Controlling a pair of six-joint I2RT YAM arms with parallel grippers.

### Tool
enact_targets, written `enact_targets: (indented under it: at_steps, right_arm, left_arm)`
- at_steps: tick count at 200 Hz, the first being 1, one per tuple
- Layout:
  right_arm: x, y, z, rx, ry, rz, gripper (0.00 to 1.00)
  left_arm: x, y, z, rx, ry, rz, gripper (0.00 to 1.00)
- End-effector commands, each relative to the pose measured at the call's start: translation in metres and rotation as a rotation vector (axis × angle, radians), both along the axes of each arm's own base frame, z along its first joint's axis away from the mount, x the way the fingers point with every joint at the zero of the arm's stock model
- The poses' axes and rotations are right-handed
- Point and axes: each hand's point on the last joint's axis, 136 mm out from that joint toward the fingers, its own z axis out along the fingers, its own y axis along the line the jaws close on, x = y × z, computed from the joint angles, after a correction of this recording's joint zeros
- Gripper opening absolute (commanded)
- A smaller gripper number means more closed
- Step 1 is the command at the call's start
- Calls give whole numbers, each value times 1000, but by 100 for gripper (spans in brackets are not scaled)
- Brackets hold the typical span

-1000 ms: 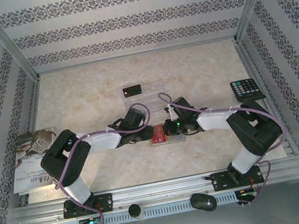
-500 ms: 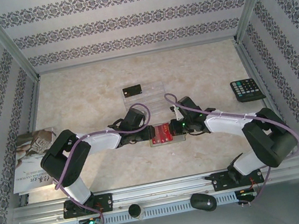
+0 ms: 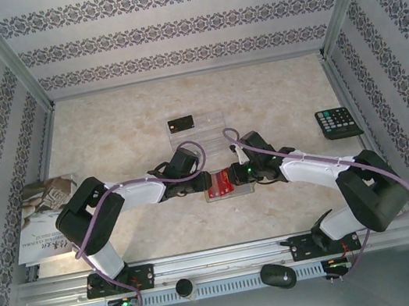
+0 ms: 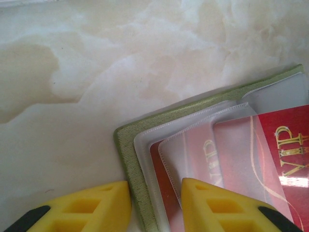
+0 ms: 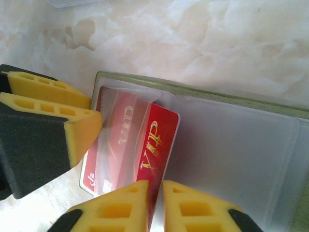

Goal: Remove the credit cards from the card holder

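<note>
The card holder (image 5: 231, 145) lies open on the table (image 4: 145, 58) between the arms, olive-green outside, pale grey under clear sleeves within, a red card (image 5: 154, 140) (gold "VIP" lettering) partway out of one sleeve. The left gripper (image 4: 155, 188) is spread astride the holder's edge; the right gripper (image 5: 154, 186) has its fingers nearly together about the card's edge, whether nipping it I cannot tell.

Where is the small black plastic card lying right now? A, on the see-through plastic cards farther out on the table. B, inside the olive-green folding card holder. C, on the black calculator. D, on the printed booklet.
A: the small black plastic card rests on the see-through plastic cards, beyond both arms on the marbled table.
</note>
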Motion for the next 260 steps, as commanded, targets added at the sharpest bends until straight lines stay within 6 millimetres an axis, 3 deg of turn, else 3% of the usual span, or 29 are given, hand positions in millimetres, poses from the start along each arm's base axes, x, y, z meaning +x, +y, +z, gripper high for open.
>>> enact_targets:
  at_steps: [1, 25, 69, 121, 209, 260]
  right_arm:
    - [4, 17, 10, 55, -18, 36, 19]
    - [5, 20, 7, 67, -4, 34, 23]
    - [6, 17, -5, 45, 25, 10, 22]
    - [8, 24, 7, 121, 6, 10, 25]
    - [7, -4, -30, -39, 81, -71, 30]
    - [8, 12, -24, 48, 73, -24, 31]
  left_arm:
    - [-46, 35, -74, 184, 200, -20, 35]
    - [-46, 35, -74, 183, 202, -20, 35]
    - [-47, 36, -74, 186, 201, -19, 35]
    - [-47, 33, -76, 180, 210, -29, 34]
    - [-48, 34, -78, 182, 212, -34, 33]
    - [-49, 32, -79, 180, 218, -40, 34]
